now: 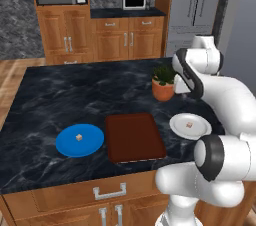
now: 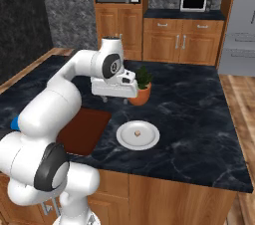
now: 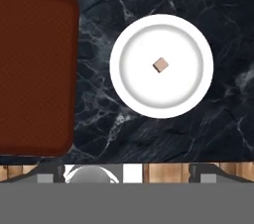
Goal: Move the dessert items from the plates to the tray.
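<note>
A tan dessert cube lies on the blue plate, left of the reddish-brown tray. Right of the tray, a second cube rests in the middle of the white plate. My gripper hangs open and high over the counter, above the near edge between tray and white plate. The hand view looks straight down on that plate, its cube and the tray; my gripper holds nothing, its fingertips far apart.
A terracotta pot with a green plant stands behind the white plate, close to my arm. The dark marble island has its wooden front edge just below the tray. Cabinets, a microwave and a fridge line the far wall.
</note>
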Tool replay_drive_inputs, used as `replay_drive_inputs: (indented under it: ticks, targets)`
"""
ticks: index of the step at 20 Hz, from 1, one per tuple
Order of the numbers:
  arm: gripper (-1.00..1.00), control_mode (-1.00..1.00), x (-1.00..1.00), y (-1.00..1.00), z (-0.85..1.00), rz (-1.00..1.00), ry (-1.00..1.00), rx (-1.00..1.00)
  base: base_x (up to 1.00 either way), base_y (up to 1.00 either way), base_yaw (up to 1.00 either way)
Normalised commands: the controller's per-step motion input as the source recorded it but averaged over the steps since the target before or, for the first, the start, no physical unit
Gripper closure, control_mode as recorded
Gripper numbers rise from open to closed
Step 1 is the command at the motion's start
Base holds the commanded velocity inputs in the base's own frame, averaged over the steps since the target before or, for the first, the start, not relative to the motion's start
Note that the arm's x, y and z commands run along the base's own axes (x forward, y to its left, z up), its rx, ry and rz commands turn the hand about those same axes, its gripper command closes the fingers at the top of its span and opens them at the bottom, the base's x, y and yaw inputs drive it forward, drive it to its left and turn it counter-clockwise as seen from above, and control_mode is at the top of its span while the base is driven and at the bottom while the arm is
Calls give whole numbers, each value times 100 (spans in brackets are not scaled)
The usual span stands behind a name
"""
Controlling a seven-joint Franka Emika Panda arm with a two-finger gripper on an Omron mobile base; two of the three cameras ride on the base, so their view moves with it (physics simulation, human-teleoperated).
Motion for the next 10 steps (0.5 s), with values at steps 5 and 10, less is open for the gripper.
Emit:
replay_drive_inputs:
  ticks: [5,10]
  targets:
    - [-100,-100,7,0,-53,0,0,0,0,0,0]
    - [-100,-100,4,0,-54,0,0,0,0,0,0]
